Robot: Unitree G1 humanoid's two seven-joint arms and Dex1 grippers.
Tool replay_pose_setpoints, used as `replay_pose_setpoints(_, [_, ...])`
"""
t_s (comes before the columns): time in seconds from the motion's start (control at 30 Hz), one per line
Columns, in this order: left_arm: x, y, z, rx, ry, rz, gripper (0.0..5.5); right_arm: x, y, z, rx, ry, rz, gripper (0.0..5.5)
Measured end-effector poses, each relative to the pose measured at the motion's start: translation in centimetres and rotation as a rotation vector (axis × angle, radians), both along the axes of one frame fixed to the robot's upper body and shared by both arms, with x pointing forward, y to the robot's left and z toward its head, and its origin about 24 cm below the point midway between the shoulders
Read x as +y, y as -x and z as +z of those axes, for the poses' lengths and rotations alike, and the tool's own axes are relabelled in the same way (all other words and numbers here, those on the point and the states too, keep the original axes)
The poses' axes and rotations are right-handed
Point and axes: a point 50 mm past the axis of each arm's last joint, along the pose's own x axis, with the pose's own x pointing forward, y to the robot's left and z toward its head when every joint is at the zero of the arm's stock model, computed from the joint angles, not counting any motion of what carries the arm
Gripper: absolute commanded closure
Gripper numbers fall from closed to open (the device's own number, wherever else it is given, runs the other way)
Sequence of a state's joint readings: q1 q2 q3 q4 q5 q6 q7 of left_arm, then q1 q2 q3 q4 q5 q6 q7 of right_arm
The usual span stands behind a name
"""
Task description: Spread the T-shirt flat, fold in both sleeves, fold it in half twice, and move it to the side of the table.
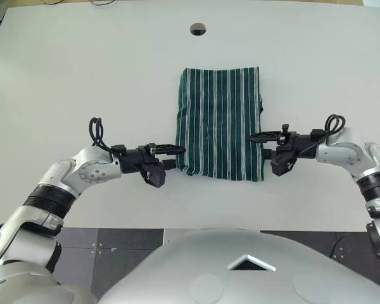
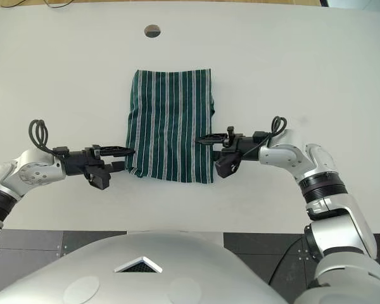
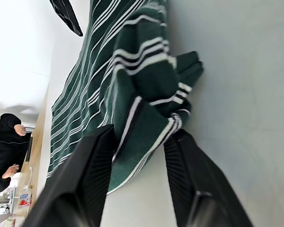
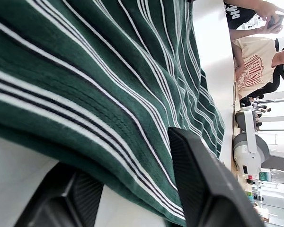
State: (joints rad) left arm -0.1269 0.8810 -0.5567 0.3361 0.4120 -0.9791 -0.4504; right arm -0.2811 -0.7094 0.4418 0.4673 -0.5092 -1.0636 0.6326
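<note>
Bright, even light; seemingly faint shadows.

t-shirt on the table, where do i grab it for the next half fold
Probably its two near corners, coming in low from the left and right sides: the T-shirt lies flat as a layered rectangle, longer front to back.

A white table [image 1: 82, 76] with a round hole [image 1: 197, 28] stands over dark floor tiles [image 1: 114, 244].

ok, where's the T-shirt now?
Head views: T-shirt lies folded at table centre, nearer than the round hole, left gripper at its near-left corner, right gripper at its right edge.
</note>
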Motion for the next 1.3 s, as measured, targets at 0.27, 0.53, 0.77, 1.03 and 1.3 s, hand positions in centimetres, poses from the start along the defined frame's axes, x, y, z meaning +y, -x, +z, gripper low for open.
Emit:
replay_pose_setpoints(0.27, [-0.8, -0.3, 0.3, 0.016, -0.033, -0.039, 5.21, 0.3, 0.3, -0.7, 0.037, 0.016, 0.004, 5.37])
replay_pose_setpoints(0.53, [-1.3, 0.4, 0.6, 0.122, 0.016, 0.004, 5.39, 0.4, 0.6, -0.6, 0.197, -0.069, -0.095, 5.4])
replay_pose_setpoints(0.77, [-1.8, 4.8, 3.6, 0.851, 0.118, 0.08, 5.39, 0.0, 2.3, 2.2, 0.802, -0.284, -0.219, 5.4])
replay_pose_setpoints(1.03, [-0.6, 2.7, 7.0, 0.926, 0.215, 0.132, 5.39, -1.1, 4.1, 5.2, 1.083, -0.245, -0.177, 5.4])
replay_pose_setpoints(1.3, [1.0, -0.4, 6.3, 0.986, 0.464, 0.343, 5.39, 0.7, 0.1, 4.6, 0.989, -0.386, -0.336, 5.4])
